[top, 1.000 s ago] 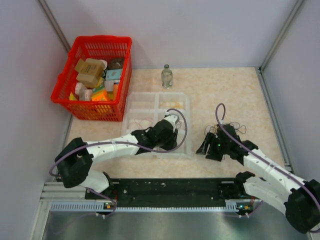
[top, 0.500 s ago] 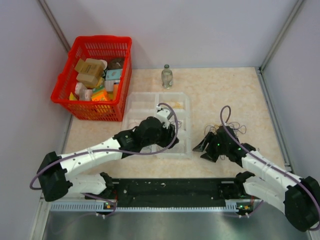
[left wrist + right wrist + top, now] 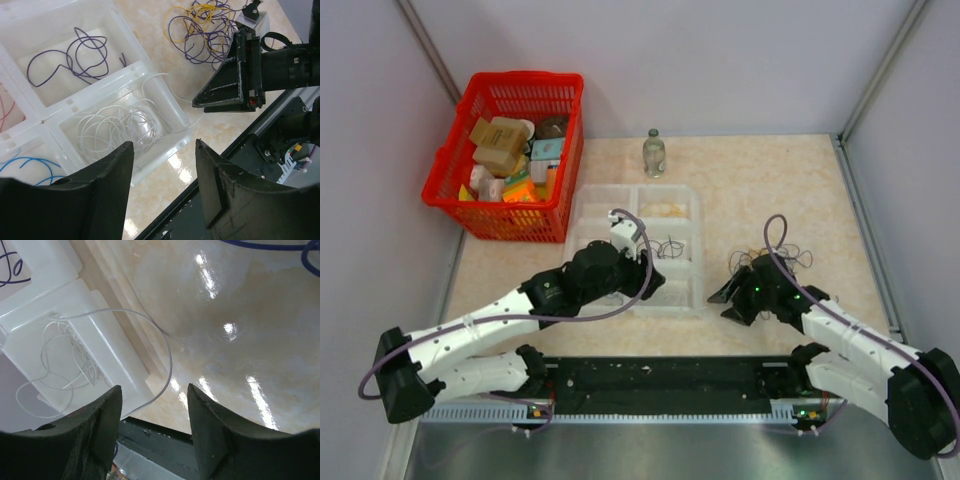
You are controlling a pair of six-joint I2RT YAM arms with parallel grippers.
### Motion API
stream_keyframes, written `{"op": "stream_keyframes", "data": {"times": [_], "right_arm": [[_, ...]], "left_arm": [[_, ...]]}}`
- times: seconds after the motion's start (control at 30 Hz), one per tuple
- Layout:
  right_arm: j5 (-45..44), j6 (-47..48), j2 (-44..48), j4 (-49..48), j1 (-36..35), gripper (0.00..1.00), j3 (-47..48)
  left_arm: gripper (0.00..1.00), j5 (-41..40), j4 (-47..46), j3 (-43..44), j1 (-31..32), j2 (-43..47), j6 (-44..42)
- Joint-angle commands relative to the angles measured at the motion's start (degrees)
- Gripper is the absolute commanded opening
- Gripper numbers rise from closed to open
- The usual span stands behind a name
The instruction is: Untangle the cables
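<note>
The cables (image 3: 782, 257) are a bunch of thin purple and yellowish loops on the table, right of the clear tray (image 3: 620, 200); they also show in the left wrist view (image 3: 200, 30). The tray holds sorted wires: purple (image 3: 75, 55), white (image 3: 120, 127), blue (image 3: 30, 167). One white wire (image 3: 165, 360) trails over the tray's rim onto the table. My left gripper (image 3: 655, 288) is open and empty above the tray's near right corner (image 3: 165, 150). My right gripper (image 3: 728, 300) is open and empty (image 3: 155, 390), low over the table between tray and bunch.
A red basket (image 3: 505, 155) of boxes stands at the back left. A small bottle (image 3: 653, 153) stands behind the tray. The black rail (image 3: 660, 378) runs along the near edge. Walls close in on both sides.
My left arm has risen, uncovering the tray's compartment with the purple wire. My right gripper has shifted slightly left and stays open.
</note>
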State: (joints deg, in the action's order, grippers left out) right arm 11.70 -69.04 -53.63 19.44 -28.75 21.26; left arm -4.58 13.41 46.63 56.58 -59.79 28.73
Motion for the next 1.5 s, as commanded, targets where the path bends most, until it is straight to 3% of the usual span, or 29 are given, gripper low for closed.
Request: {"op": "stream_keyframes", "data": {"times": [0.0,0.1,0.27,0.5,0.7,1.17,1.47], "right_arm": [[0.33,-2.24,-0.95,-4.31,-0.69,0.48,-0.42],[0.86,-1.46,-2.27,-6.17,-0.60,0.25,0.27],[3.84,3.98,-5.26,-8.01,-0.87,0.00,4.22],[4.20,13.83,-5.08,-5.38,-4.99,0.00,12.57],[6.49,17.88,-14.56,-4.33,-7.63,0.00,18.64],[-6.24,27.46,-31.45,-2.57,-12.90,0.00,28.14],[-9.33,30.63,-30.58,2.35,-14.31,0.19,31.30]], "left_arm": [[0.57,-3.42,0.74,-3.38,0.11,4.32,1.41],[0.57,-2.72,0.30,-5.32,0.11,5.30,2.12],[0.56,-2.45,1.27,-6.03,0.11,5.65,2.47],[0.56,-3.50,1.27,-5.67,0.11,6.44,2.30],[0.56,-4.65,0.48,-5.32,0.11,6.97,1.77],[0.57,-2.54,-0.49,-4.80,0.11,6.70,3.61],[0.57,-3.07,-0.75,-4.71,0.11,7.23,3.00]]}}
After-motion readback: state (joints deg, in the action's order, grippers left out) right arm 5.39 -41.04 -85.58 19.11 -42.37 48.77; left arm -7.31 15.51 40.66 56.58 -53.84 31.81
